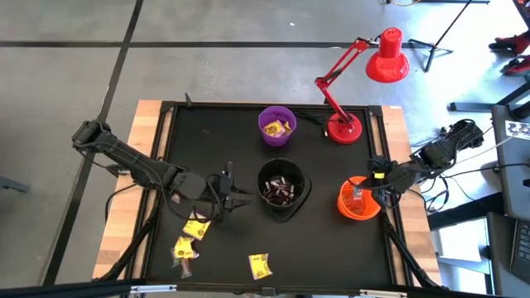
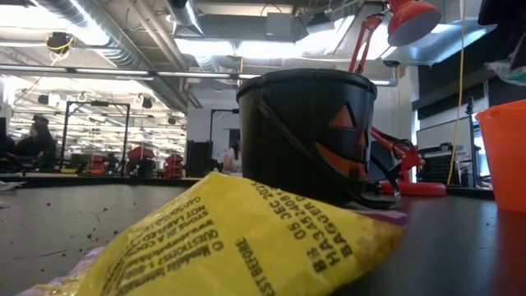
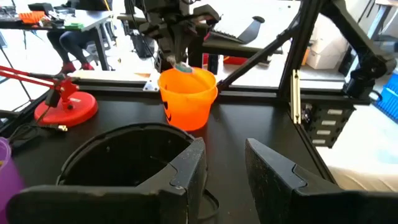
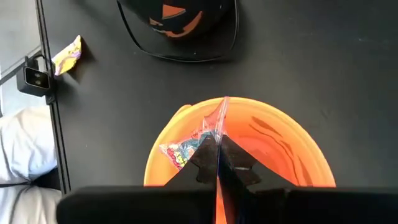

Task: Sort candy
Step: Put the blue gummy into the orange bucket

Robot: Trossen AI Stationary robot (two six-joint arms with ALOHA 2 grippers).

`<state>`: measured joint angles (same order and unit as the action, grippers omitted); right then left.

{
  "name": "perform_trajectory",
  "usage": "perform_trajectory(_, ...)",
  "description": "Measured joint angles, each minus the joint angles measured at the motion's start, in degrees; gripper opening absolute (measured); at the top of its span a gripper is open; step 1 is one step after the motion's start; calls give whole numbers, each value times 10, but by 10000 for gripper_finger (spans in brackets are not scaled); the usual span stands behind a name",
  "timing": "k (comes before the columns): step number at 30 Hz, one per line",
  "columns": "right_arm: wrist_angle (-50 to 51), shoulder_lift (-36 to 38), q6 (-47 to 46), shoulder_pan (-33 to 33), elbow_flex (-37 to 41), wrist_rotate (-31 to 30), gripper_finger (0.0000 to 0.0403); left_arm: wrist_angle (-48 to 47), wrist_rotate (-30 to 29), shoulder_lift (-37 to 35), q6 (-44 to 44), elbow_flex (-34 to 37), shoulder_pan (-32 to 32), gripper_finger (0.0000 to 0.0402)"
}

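Observation:
Three yellow candy pieces lie on the black mat near its front: one [image 1: 196,228], one [image 1: 184,247] and one [image 1: 260,265]; the last fills the low view's foreground [image 2: 246,238]. More yellow candy sits in the purple bowl [image 1: 277,126], and dark pieces in the black bowl [image 1: 281,189]. My left gripper [image 1: 236,199] hovers open just left of the black bowl [image 3: 124,155], empty. My right gripper [image 4: 217,158] is over the orange bowl [image 1: 358,199], shut on a clear-wrapped candy [image 4: 222,115]. A colourful candy [image 4: 177,152] shows beside the fingers. My right gripper pinches a clear-wrapped candy between its two fingertips [image 4: 205,155], coming from above and pointing down into the orange bowl [image 4: 273,143]. The wrapper's edge [image 4: 222,112] sticks out past the fingertips. Whether the colourful candy beside them belongs to the held piece, I cannot tell.
A red desk lamp stands on its base [image 1: 344,128] at the mat's far right, its head [image 1: 387,56] beyond the table. The black bowl's handle [image 2: 362,193] lies on the mat. Raised black rails [image 1: 166,141] frame the mat. Yellow candy lies between the bowls and the front edge.

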<state>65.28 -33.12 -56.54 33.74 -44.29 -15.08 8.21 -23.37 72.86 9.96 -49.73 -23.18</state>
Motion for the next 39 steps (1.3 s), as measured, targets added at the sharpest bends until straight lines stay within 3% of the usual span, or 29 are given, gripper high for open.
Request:
perform_trajectory(11, 71, 0, 15, 0, 0, 12, 1, -18, 0, 0, 0, 1, 0, 105)
perform_trajectory(16, 71, 0, 15, 0, 0, 42, 1, -22, 0, 0, 0, 1, 0, 105)
perform_trajectory(32, 67, 0, 15, 0, 0, 52, 1, -23, -3, 0, 2, 1, 0, 105)
perform_trajectory(39, 15, 0, 111, 0, 0, 113, 50, -23, -7, 0, 4, 1, 0, 105)
